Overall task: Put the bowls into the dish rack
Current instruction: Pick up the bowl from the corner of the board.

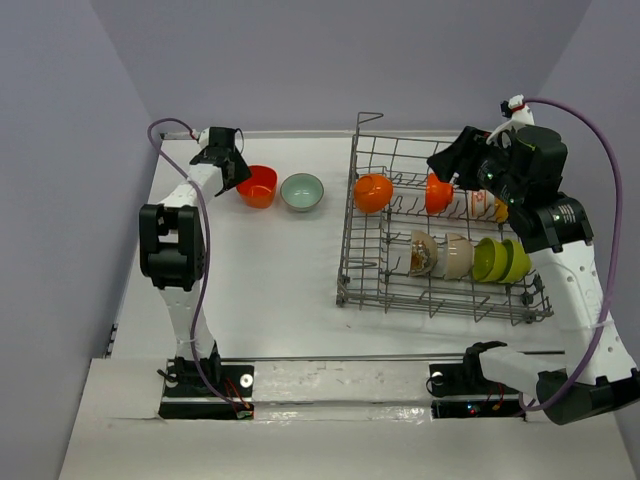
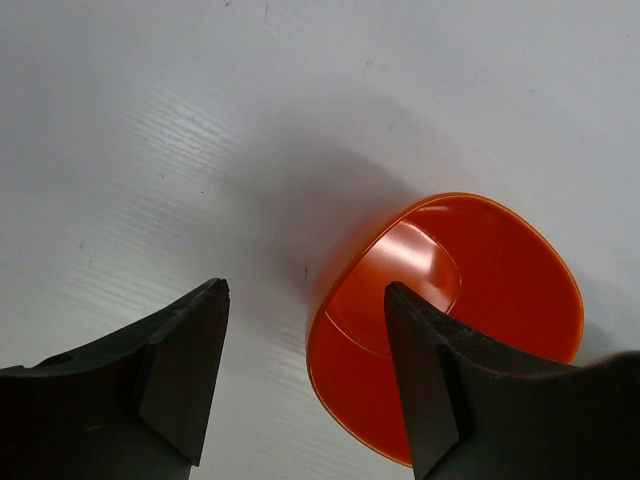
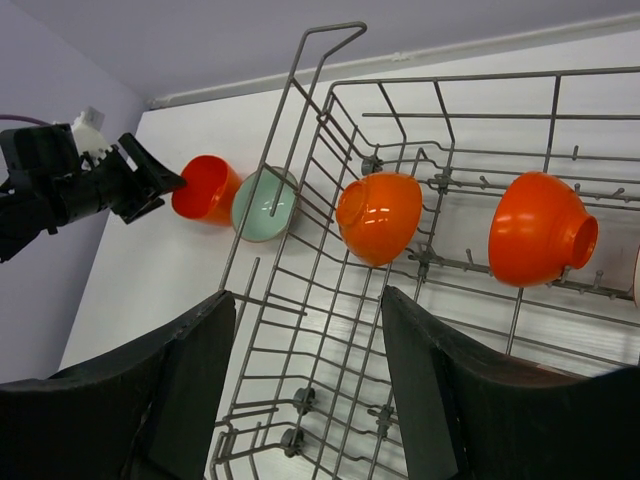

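On the white table, a red-orange bowl [image 1: 257, 186] sits upright beside a pale teal bowl [image 1: 302, 192], both left of the dish rack [image 1: 345, 250]. My left gripper [image 1: 225, 160] hangs open over the red-orange bowl [image 2: 480, 290]; its right finger [image 2: 425, 380] is over the bowl's inside, its left finger [image 2: 185, 370] over bare table. The left gripper [image 2: 305, 287] straddles the bowl's near rim. Two orange bowls [image 1: 372, 192] [image 1: 438, 193] stand in the rack's back row, and several others, white and green [image 1: 490, 260], in the front row. My right gripper [image 1: 455, 160] hovers open and empty above the rack [image 3: 303, 396].
Tall wire sides and upright tines surround the space under the right gripper [image 3: 308, 298]. The orange bowls [image 3: 378, 215] [image 3: 540, 228] lean on tines ahead of it. The purple side wall stands close behind the left arm [image 1: 172, 245]. The pale teal bowl and part of the dish rack lie between the arms.
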You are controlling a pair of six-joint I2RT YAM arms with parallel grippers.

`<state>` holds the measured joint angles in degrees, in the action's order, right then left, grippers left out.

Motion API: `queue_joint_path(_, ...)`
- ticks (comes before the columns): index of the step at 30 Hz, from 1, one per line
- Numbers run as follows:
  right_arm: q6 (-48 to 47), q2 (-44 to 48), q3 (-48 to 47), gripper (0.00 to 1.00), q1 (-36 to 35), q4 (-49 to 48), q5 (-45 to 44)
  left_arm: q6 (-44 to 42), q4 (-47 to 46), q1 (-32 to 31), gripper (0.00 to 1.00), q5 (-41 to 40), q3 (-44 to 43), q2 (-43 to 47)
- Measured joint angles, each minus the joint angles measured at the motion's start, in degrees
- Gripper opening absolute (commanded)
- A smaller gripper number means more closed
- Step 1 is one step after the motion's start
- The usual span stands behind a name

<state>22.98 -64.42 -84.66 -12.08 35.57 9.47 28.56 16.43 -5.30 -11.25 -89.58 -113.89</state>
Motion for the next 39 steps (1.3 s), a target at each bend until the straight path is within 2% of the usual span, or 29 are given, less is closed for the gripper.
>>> queue_joint_path(11, -0.46, -1.09, 0.00, 0.66, 0.00, 0.09, -0.02, -1.05, -2.10, 0.00, 0.66, 2.27, 1.14, -1.55)
queue_joint_path(22, -0.76, -1.79, 0.00, 0.66, 0.00, 0.11, -0.04, -1.73, -3.85, 0.00, 0.53, 3.28, 4.90, -1.55)
queue_joint_path(30, -0.81, -1.84, 0.00, 0.66, 0.00, 0.13, -0.04, -2.34, -4.66, 0.00, 0.26, 3.76, 6.01, -1.55)
queue_joint_path(31, -0.85, -1.86, 0.00, 0.66, 0.00, 0.15, -0.07, -2.43, -4.68, 0.00, 0.21, 3.80, 6.01, -1.53)
queue_joint_path(32, -0.96, -1.86, 0.00, 0.66, 0.00, 0.20, -0.04, -2.60, -4.72, 0.00, 0.12, 3.78, 6.01, -1.53)
queue_joint_path(34, -1.01, -1.86, 0.00, 0.66, 0.00, 0.24, -0.07, -3.02, -4.61, 0.00, 0.02, 4.00, 6.16, -1.42)
queue_joint_path(39, -1.18, -1.97, 0.00, 0.66, 0.00, 0.50, -0.11, -3.56, -4.15, 0.00, 0.00, 4.63, 6.58, -0.76)
